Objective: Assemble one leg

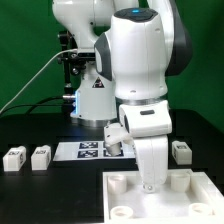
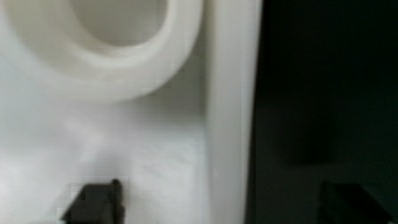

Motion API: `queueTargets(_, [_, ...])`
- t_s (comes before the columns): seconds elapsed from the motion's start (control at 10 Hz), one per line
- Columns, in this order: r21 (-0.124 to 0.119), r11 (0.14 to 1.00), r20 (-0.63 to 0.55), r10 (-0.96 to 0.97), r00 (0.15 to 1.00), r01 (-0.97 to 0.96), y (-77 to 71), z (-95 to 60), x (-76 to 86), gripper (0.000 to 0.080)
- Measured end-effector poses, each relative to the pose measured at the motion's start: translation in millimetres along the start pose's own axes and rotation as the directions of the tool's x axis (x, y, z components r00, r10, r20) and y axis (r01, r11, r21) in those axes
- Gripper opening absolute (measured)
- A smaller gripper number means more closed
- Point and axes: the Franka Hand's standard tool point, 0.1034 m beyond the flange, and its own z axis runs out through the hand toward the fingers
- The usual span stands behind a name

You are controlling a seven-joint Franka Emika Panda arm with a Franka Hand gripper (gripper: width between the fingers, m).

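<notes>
Jaws are straddling the rim of the big white square plastic tray piece (image 1: 195,195)
They are standing apart beside its round corner socket (image 2: 169,50), likely to nudge it into place.

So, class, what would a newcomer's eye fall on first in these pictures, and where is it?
The big white arm fills the middle of the exterior view, its gripper down at the white tray in front. Small legs stand on the black table, two at that view's left and one at its right. The wrist view is tray on the left, with a round socket, and dark table on the right.
</notes>
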Motion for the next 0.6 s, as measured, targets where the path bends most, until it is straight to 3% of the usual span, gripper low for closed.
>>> queueTargets(0.1, [0.0,1.0,0.0,0.0,1.0,0.0,0.0,0.1,-0.1,0.0583])
queueTargets(0.2, [0.0,1.0,0.0,0.0,1.0,0.0,-0.1,0.1,-0.2,0.0635])
queueTargets(0.6, [0.001,1.0,0.0,0.002,1.0,-0.002,-0.1,0.3,-0.9,0.0649])
